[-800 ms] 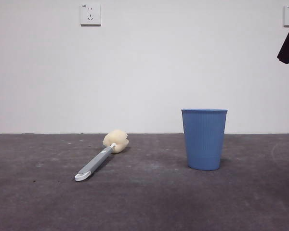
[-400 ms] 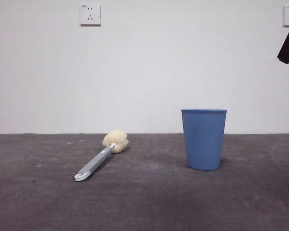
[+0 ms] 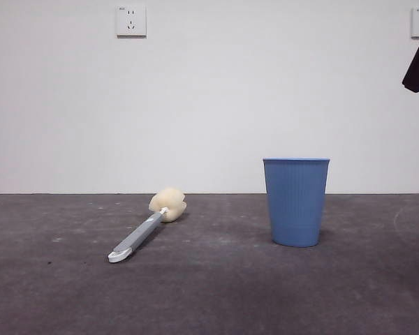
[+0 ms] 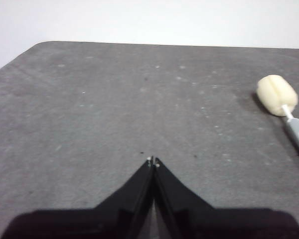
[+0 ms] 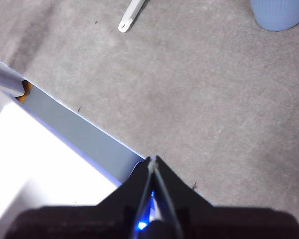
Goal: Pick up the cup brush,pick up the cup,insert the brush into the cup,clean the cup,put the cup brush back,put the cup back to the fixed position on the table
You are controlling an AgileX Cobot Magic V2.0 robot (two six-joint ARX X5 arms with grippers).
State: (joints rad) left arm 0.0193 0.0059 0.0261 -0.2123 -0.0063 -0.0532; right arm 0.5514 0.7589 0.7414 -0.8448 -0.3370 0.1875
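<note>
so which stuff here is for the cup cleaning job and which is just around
For the job: brush, lying on the table; cup, upright; left end effector and right end effector, both shut, holding nothing.

Just around: two wall sockets.

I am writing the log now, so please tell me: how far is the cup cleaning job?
Nothing looks done yet. The cup brush lies flat on the table, and the cup stands upright apart from it. Nothing is in hand: the left claw and right claw are shut on nothing, away from both things. All steps remain.
</note>
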